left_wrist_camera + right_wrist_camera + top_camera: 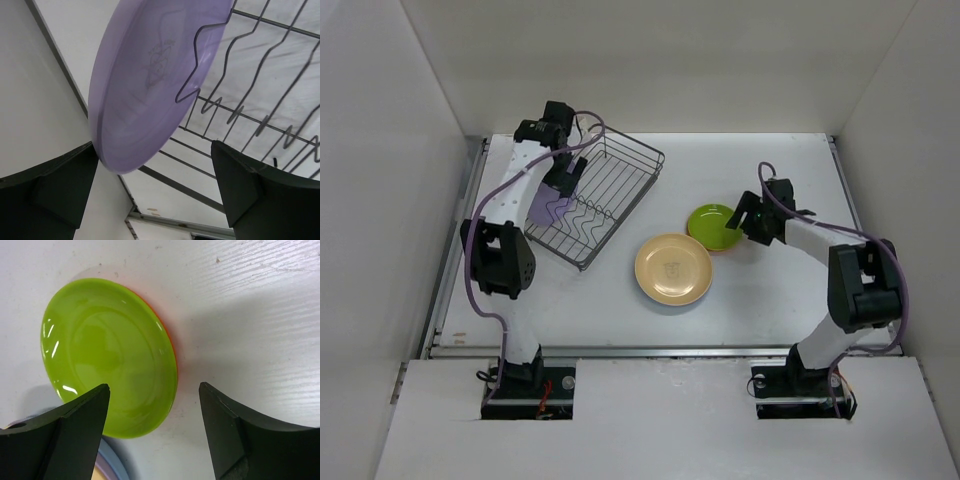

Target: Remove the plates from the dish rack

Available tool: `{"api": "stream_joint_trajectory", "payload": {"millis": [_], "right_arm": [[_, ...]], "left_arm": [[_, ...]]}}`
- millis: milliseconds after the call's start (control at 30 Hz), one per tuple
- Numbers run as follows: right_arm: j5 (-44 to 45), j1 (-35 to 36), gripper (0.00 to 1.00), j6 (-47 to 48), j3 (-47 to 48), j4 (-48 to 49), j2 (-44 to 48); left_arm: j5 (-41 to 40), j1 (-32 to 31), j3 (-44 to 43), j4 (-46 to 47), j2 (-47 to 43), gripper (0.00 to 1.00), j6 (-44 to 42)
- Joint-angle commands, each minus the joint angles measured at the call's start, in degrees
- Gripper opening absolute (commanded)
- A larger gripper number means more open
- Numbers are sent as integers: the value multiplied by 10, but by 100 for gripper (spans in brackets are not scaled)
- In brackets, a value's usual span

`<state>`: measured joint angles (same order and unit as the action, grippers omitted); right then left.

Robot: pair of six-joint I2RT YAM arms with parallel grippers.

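Inside the dish rack [612, 188], one lavender plate [548, 208] on edge; left gripper [154, 145] and right gripper [154, 385] both spread wide, empty.

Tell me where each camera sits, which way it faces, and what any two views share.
Top external: above and behind the arms, looking down on the table; the left arm and right arm show whole, bases nearest.
Left wrist: on the left arm, looking between the fingers of the left gripper at the lavender plate standing in the dish rack.
Right wrist: on the right arm, looking down between the fingers of the right gripper at the lime green plate.
Shared: top sees both those plates and the rack too.
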<state>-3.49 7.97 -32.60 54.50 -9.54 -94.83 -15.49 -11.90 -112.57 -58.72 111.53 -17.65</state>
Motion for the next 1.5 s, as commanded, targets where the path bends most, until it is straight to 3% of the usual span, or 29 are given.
{"api": "stream_joint_trajectory", "payload": {"millis": [0,100,233,267,300,333,400,500,800,1100,1233,1333,1367,1467], "right_arm": [[-1,4,78,15,20,-17,49],[-8,4,78,25,20,-30,79],[-8,4,78,31,20,-30,104],[-13,4,78,31,25,-35,111],[-13,4,78,31,25,-36,112],[-19,9,78,36,31,-36,118],[-19,9,78,41,50,-46,118],[-24,14,78,56,82,-70,118],[-36,44,78,68,106,-87,129],[-32,66,78,68,106,-143,213],[-10,72,78,63,101,-178,273],[3,72,78,53,95,-202,326],[3,72,78,53,89,-207,340],[30,72,78,38,82,-219,400]], "left_arm": [[-36,1,-31,1,17,90,-19],[-94,1,-57,8,35,90,-19],[-100,1,-75,27,48,90,-31],[-100,1,-75,33,54,85,-31],[-100,1,-75,33,60,78,-31],[-100,1,-81,33,73,63,-31],[-105,1,-81,26,78,21,-17],[-131,1,-81,13,78,2,1],[-122,-13,-88,-1,-38,0,16],[-95,-53,-121,-39,-151,0,11],[9,-68,-135,-87,-194,0,11],[159,-84,-129,-135,-194,0,11],[234,-92,-129,-147,-175,0,11],[322,-135,-102,-163,-135,0,17]]}}
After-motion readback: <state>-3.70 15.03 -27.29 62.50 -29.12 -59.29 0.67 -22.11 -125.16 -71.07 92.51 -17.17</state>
